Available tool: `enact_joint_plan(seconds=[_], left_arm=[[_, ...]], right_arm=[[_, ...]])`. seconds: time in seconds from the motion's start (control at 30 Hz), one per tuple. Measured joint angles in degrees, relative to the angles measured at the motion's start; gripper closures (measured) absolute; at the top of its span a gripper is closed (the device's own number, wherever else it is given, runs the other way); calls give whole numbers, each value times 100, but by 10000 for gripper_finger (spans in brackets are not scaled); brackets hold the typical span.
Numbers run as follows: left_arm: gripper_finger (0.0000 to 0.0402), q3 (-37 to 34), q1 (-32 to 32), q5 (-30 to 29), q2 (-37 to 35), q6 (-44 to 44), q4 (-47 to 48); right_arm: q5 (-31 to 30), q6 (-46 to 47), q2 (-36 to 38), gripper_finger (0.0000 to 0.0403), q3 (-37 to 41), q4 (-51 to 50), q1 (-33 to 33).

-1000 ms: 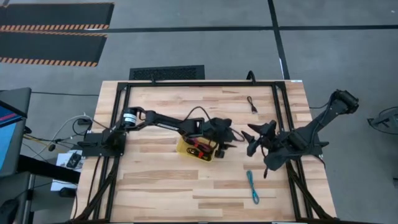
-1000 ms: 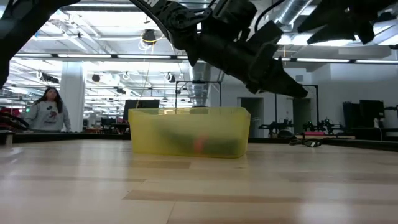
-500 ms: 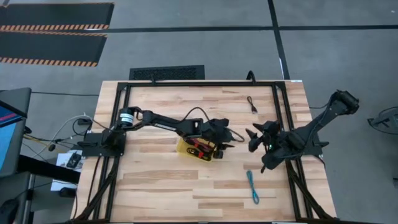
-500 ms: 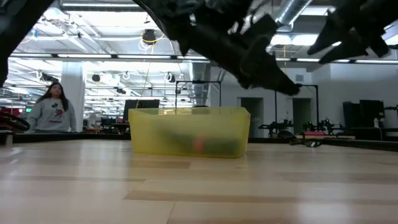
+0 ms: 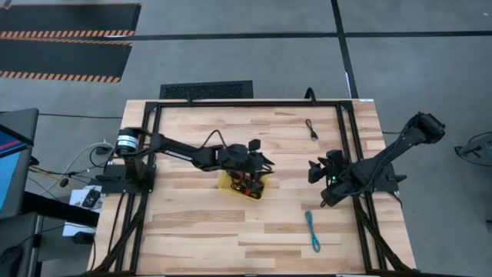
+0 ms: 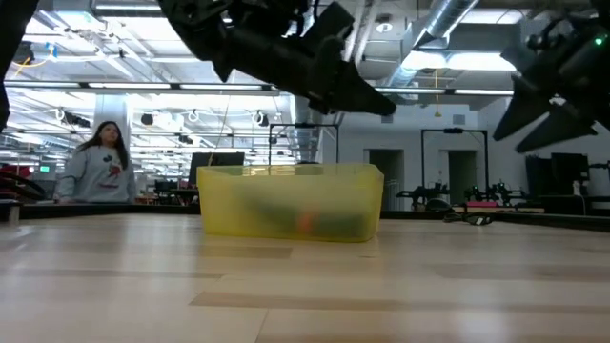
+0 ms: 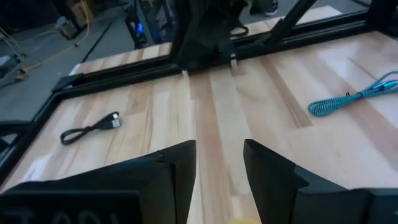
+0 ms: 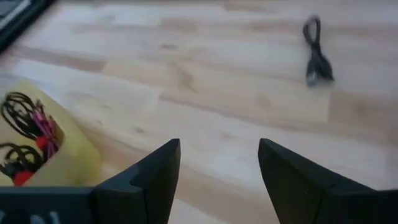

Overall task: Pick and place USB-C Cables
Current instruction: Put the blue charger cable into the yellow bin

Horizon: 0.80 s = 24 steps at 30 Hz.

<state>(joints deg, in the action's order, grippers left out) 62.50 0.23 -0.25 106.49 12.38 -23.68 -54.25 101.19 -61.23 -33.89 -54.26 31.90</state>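
The yellow tray (image 5: 231, 185) sits mid-table and holds black-and-red cable bundles (image 8: 28, 134). My left gripper (image 7: 217, 163) hovers open above the tray's right part (image 5: 265, 165), touching nothing. My right gripper (image 8: 217, 163) is open in the air right of the tray (image 5: 313, 171). The teal cable (image 5: 311, 231) lies flat near the table's near right edge. A dark cable (image 5: 312, 128) lies toward the far right corner. In the low view the tray (image 6: 291, 200) stands on the table with only my left gripper above it.
Black frame rails (image 5: 347, 138) run along the table's far and right sides, next to the dark cable. Bare wood lies between the tray and the teal cable. A person (image 6: 95, 171) stands in the room beyond the table.
My left gripper has drawn back from just right of the tray toward the table's left and now hovers over the tray. My right gripper has moved lower. The tray and both loose cables have stayed in place.
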Motion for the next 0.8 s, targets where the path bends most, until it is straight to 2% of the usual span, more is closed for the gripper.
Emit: enact_joint_plan(seconds=[0.2, 0.43, 0.7, 0.8], left_arm=[[276, -203, -2, -179, -108, 44, -8], [276, -203, -2, -186, -110, 57, -24], [276, -203, -2, -194, -110, 99, 22], [276, -203, -2, -135, -110, 189, 57]], right_arm=[[320, 103, -1, 159, 324, 481, -173], [439, 98, -163, 159, 705, 1147, -789], [785, -339, -955, 159, 736, 2170, -1243], [1203, -709, -1211, 159, 669, 2481, -1339]])
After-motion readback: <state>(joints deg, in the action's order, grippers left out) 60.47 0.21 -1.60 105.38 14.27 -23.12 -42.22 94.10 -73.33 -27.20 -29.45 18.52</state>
